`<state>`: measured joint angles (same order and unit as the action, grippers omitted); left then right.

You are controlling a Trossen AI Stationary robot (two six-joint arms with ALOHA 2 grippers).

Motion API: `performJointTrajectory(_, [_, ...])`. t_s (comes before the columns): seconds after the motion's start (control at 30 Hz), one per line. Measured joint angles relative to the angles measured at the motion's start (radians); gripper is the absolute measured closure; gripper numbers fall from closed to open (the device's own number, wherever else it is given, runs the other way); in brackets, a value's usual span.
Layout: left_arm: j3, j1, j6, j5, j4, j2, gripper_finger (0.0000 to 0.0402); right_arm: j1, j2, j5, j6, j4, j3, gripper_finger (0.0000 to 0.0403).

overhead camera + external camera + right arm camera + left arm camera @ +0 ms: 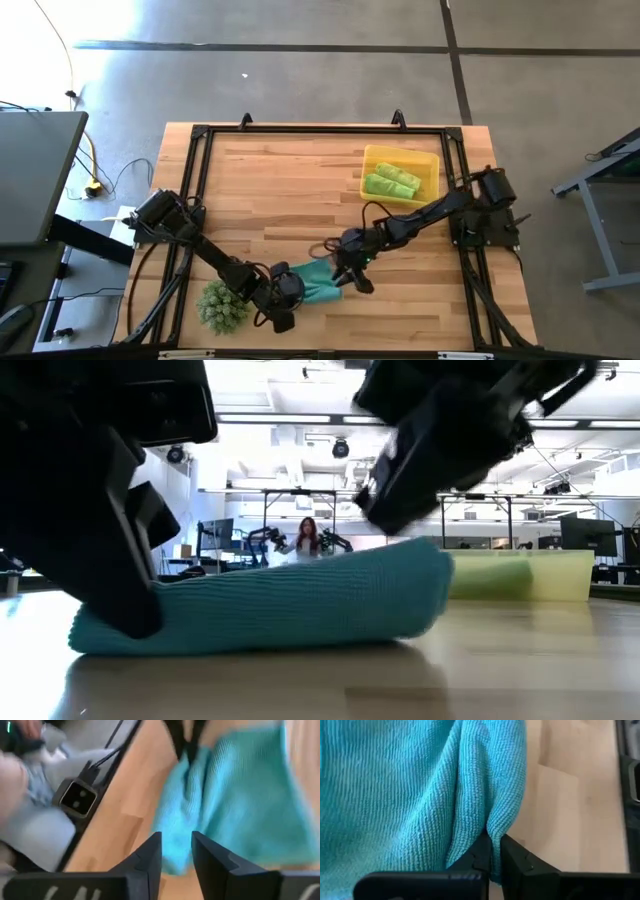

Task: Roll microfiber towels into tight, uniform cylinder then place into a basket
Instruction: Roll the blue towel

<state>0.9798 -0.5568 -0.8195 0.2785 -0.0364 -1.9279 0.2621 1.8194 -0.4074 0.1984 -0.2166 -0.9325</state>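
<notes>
The teal-blue towel [318, 281] lies bunched in a loose, flat roll on the wooden table near its front edge; it also shows in the low view [290, 600]. My left gripper [296, 293] is shut on the towel's end nearest the spiky plant. My right gripper [176, 854] is open, its fingers just above the towel's other end [425, 575], and I see no contact. Two rolled lime-green towels [391, 180] lie in the yellow basket [432, 163] at the table's far right. My left gripper pinches a raised fold of the teal towel [491, 836] between its two shut fingers, at the towel's end toward the table's left. The fingers slant down onto it from the left [135, 615]. The towel rests on the table, slack.
A spiky green ball-shaped plant [222, 306] stands at the front left, right beside my left arm. A black frame [300, 131] runs around the table top. Bare wood [280, 190] lies between the towel and the far edge. A person shows far off in the room [305, 538].
</notes>
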Motion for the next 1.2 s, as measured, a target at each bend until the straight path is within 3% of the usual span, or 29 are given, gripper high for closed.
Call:
performJointTrajectory(0.17, [0.0, 0.002, -0.042, -0.065, 0.016, -0.001, 0.0394, 0.081, -0.066, 0.159, -0.365, 0.05, 0.0, 0.0302])
performJointTrajectory(0.33, [0.0, 0.048, -0.119, -0.204, 0.005, 0.0, 0.0395, 0.181, -0.057, 0.262, -0.538, 0.008, -0.002, 0.0301])
performJointTrajectory(0.57, [-0.001, 0.114, -0.121, -0.331, 0.006, 0.0, 0.0395, 0.267, 0.022, 0.305, -0.566, -0.081, -0.002, 0.0301])
performJointTrajectory(0.97, [-0.004, 0.131, -0.122, -0.315, 0.033, -0.002, 0.0396, 0.298, 0.092, 0.532, -0.567, -0.128, -0.002, 0.0299])
performJointTrajectory(1.2, [-0.004, 0.129, -0.122, -0.307, 0.038, -0.002, 0.0396, 0.268, 0.102, 0.54, -0.478, -0.12, -0.003, 0.0254])
